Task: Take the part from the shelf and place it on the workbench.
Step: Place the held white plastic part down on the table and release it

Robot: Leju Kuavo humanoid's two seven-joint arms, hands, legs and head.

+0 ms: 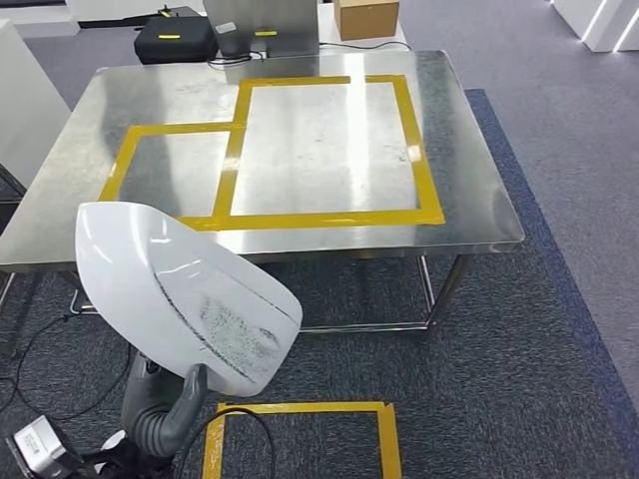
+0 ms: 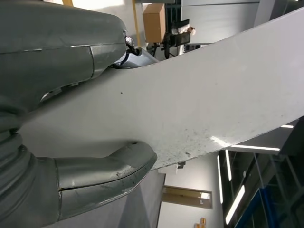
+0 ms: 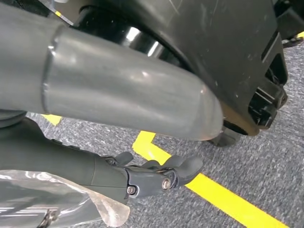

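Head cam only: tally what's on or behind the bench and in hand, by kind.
White part, held in the left hand: 1
Steel workbench: 1
Cardboard box: 1
Black case: 1
Yellow tape outlines on the bench top: 2
Yellow tape outline on the floor: 1
Total: 7
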